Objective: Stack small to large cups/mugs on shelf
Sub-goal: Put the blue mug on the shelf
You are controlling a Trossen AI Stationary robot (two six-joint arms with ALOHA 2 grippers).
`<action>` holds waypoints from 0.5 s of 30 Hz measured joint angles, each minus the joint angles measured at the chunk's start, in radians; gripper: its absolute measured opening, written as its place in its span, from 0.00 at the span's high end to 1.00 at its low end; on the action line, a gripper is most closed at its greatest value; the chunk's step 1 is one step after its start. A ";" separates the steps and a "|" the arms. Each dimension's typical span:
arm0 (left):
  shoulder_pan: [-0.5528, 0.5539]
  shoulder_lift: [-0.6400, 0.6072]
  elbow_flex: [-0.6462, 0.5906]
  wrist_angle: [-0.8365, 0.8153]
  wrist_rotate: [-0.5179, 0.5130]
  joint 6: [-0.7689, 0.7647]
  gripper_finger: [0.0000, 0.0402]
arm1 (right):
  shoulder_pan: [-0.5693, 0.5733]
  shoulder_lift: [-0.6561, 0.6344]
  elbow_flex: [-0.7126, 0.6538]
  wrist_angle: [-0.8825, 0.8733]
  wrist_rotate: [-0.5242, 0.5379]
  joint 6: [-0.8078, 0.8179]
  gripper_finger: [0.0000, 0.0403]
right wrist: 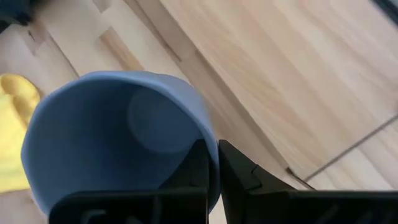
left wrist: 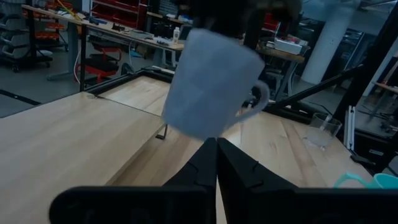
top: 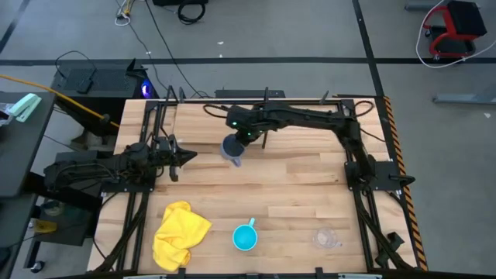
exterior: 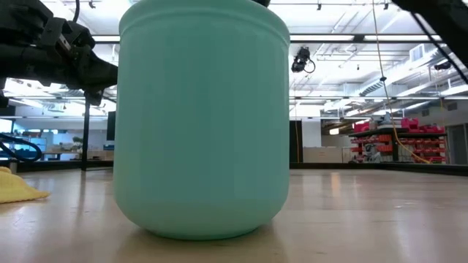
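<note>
My right gripper (top: 237, 139) is shut on the grey-blue mug (top: 231, 149), which it holds in the air over the table's far middle, next to the wooden shelf (left wrist: 134, 93). The mug also shows tilted in the left wrist view (left wrist: 211, 87). My left gripper (top: 190, 156) is shut and empty at the table's left, pointing toward the mug. The cyan mug (top: 245, 237) stands on its base near the front edge and fills the low view (exterior: 203, 117). The clear cup (top: 327, 238) stands at the front right. My right gripper holds the grey-blue mug by its rim wall (right wrist: 208, 134), one finger inside the mug and one outside. The fingers come from above, slanting down. The mug hangs below them, tilted, its handle (left wrist: 258, 99) to one side, clear of the table.
A yellow cloth (top: 180, 232) lies crumpled at the front left. A thin black shelf post (left wrist: 163, 132) stands just beyond the mug. Black frame rails run along the table's left, right and far edges. Bare wood lies across the table's middle.
</note>
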 joint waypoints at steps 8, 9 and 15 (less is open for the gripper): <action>0.000 0.000 0.000 0.000 0.000 0.000 0.95 | 0.016 0.099 0.030 0.012 -0.026 0.051 0.96; 0.000 0.000 0.000 0.000 0.000 -0.001 0.95 | 0.018 0.111 0.030 0.013 -0.028 0.059 0.96; 0.000 0.000 0.000 0.000 0.000 -0.001 0.96 | 0.040 0.155 0.030 0.037 -0.028 0.088 0.96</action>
